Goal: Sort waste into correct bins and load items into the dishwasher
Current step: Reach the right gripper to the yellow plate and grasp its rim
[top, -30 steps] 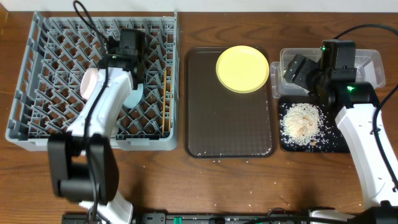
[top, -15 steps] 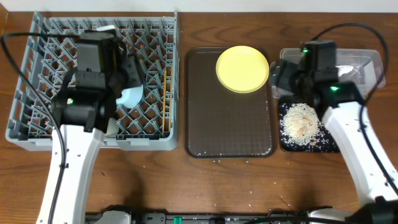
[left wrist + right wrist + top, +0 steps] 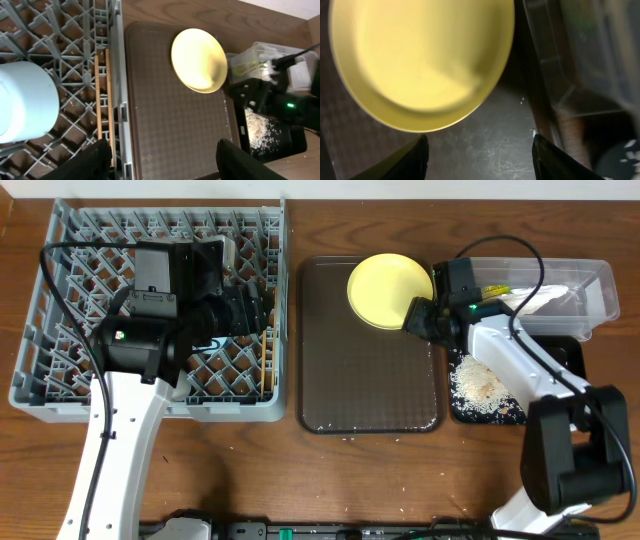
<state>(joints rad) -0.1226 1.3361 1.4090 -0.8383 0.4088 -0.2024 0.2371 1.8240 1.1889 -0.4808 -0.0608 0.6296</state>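
The yellow plate [image 3: 388, 290] is seen lying flat at the far right corner of the brown tray [image 3: 365, 380]. The right end effector [image 3: 418, 317] is placed just beside its right rim, fingers spread and empty, with the plate just ahead of the tips. The left end effector [image 3: 162, 155], likewise spread and empty, is held over the dish rack [image 3: 60, 380], well apart from the plate, so the right arm is judged the nearer.

On table [image 3: 300, 480]: rack [image 3: 40, 402], brown tray [image 3: 365, 380], tub [image 3: 598, 280]
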